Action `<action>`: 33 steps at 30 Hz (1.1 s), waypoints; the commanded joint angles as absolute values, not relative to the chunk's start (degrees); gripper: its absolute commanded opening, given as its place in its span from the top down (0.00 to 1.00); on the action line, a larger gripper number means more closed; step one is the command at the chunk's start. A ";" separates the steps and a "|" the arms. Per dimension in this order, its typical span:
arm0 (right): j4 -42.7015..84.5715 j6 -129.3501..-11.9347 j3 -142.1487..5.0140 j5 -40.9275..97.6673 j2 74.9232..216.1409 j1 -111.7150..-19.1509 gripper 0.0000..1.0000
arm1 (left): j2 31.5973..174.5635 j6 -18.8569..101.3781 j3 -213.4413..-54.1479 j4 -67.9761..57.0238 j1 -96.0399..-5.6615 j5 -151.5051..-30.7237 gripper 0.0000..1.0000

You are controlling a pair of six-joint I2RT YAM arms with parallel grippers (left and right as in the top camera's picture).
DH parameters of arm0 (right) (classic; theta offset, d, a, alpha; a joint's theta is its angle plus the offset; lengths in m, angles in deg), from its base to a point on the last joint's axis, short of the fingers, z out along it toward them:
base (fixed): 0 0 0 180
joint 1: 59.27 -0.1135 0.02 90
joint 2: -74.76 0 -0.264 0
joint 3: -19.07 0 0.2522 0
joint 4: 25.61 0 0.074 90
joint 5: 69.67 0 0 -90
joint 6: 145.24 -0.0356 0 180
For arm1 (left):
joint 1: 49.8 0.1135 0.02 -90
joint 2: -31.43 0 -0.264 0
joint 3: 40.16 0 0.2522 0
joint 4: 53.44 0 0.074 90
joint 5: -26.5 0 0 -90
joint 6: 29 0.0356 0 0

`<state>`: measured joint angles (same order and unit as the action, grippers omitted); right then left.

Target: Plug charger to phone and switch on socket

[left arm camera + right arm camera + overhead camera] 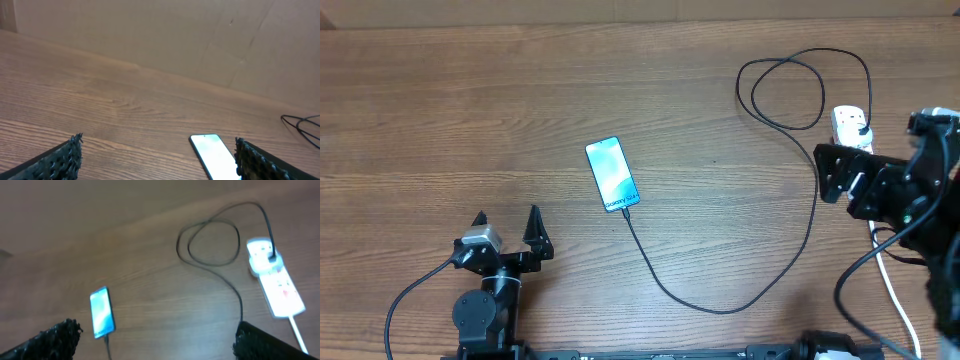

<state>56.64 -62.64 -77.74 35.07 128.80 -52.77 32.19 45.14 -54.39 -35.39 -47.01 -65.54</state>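
From overhead, the phone (pixel 612 174) is lying face up, screen glowing, near the middle of the table (pixel 470 100). The charger (pixel 720 308) is running from the phone's near end in a long curve to the right, looping at the far side and ending at the socket (pixel 850 122), which is sitting partly hidden under the right arm. The left gripper (pixel 507 225) is hovering near the table's front edge, well apart from the phone, jaws spread wide and holding nothing. The right gripper (pixel 820 175) is hanging high above the socket, also wide open and empty. In the left wrist view, the fingers (pixel 62 160) are framing bare wood, the phone's bright screen lying beside the right-hand one. In the right wrist view, the fingers (pixel 55 340) are standing far apart with nothing between them, and the charger's black plug is sitting in the socket's far end.
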 commanded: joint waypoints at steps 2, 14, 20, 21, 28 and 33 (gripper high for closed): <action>47.06 -62.23 -65.17 34.54 122.02 -55.39 0.00 | 31.68 46.67 -54.19 -35.23 -46.71 -64.97 0.00; 15.42 -62.66 -27.92 36.05 102.35 -62.69 0.00 | 31.68 46.69 -54.19 -35.23 -46.71 -64.97 0.00; 5.86 -62.69 -13.39 40.01 91.93 -62.95 0.00 | 31.68 46.67 -54.19 -35.23 -46.71 -64.97 0.00; 5.06 -62.69 -11.20 40.40 89.94 -62.95 0.00 | 31.68 46.67 -54.19 -35.23 -46.71 -64.97 0.00; 4.68 -62.66 -3.77 41.01 80.26 -62.95 0.00 | 31.68 46.67 -54.19 -35.23 -46.71 -64.97 0.00; 3.81 -62.66 -0.84 41.01 76.26 -62.95 0.00 | 31.68 46.67 -54.19 -35.23 -46.71 -64.97 0.00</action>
<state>4.58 -62.73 -2.05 40.58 77.81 -62.69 32.19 45.14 -54.39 -35.34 -47.01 -65.35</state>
